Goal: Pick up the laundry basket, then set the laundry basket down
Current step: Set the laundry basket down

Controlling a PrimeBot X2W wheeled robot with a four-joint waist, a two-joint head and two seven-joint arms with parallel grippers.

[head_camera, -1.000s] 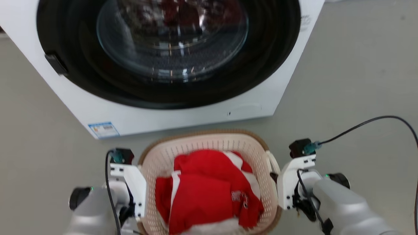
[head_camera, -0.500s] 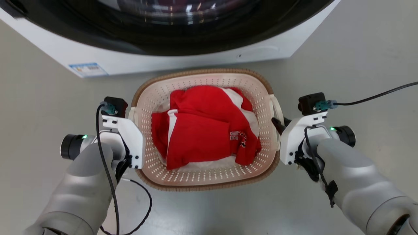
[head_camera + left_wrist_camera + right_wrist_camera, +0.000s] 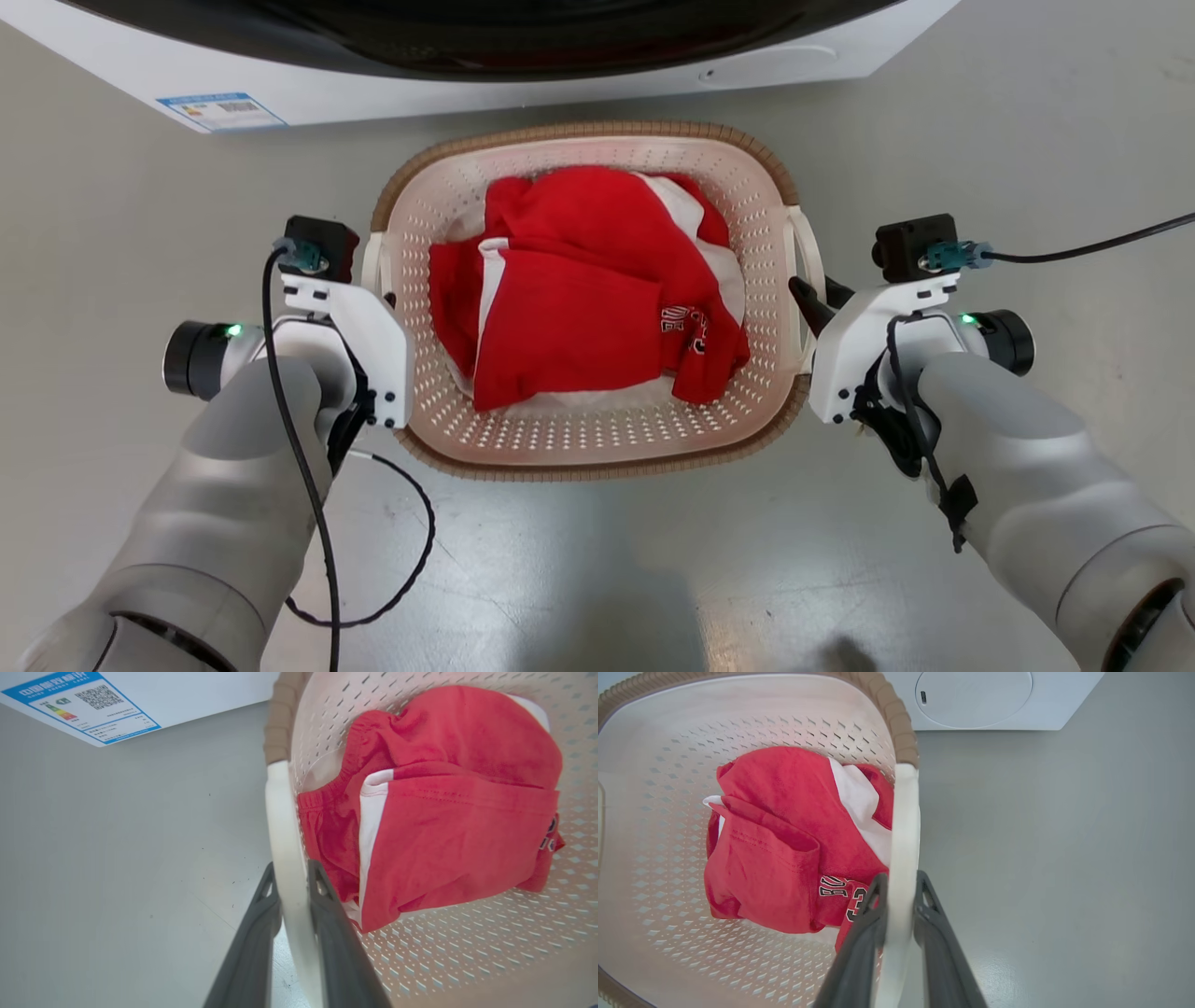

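Observation:
The laundry basket (image 3: 597, 437), cream with perforated walls and a brown rim, sits between my two arms in the head view and holds red and white clothes (image 3: 588, 289). My left gripper (image 3: 292, 865) is shut on the basket's white left handle (image 3: 282, 821), one dark finger on each side of it. My right gripper (image 3: 901, 875) is shut the same way on the white right handle (image 3: 905, 812). In the head view the left gripper (image 3: 378, 299) and right gripper (image 3: 810, 303) flank the basket. Whether the basket is off the floor I cannot tell.
The white washing machine (image 3: 560, 89) with its dark door stands just beyond the basket, a blue label (image 3: 220, 109) at its lower left corner. Grey floor (image 3: 1027, 140) surrounds the basket. Black cables trail from both wrists.
The head camera has tilted down, so the washing machine has slid toward the top edge and the whole basket shows. Both grippers stay shut on the handles.

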